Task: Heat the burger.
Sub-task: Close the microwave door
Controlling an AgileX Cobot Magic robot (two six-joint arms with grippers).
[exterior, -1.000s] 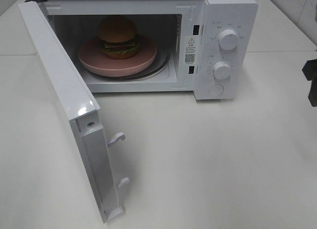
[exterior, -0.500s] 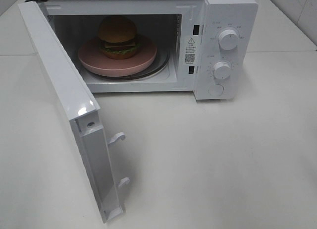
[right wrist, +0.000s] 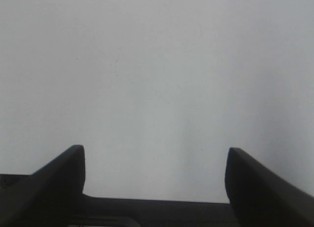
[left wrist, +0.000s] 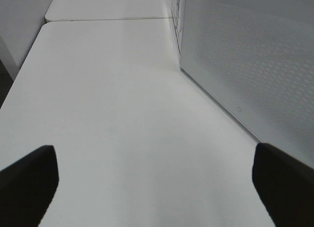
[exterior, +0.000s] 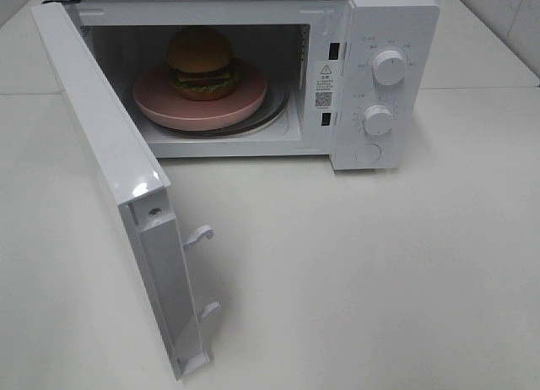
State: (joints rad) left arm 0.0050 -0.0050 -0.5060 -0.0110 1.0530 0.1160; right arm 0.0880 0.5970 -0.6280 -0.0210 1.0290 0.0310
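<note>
The burger (exterior: 201,64), with a tan bun and a darker layer, sits on a round pink plate (exterior: 245,99) inside the white microwave (exterior: 384,35). The microwave door (exterior: 110,162) stands swung wide open toward the front left. Neither gripper appears in the exterior high view. In the left wrist view my left gripper (left wrist: 156,175) is open over bare table, with the door's perforated panel (left wrist: 250,65) beside it. My right gripper (right wrist: 154,163) is open too, nothing between its fingers, over plain white table.
Two knobs (exterior: 389,67) and a round button (exterior: 368,154) sit on the microwave's right panel. The door's latch hooks (exterior: 201,234) stick out toward the table's middle. A table edge (left wrist: 29,55) shows in the left wrist view.
A dark arm part at the right edge of the exterior high view one second ago has left the picture. The burger, plate and door have not moved.
</note>
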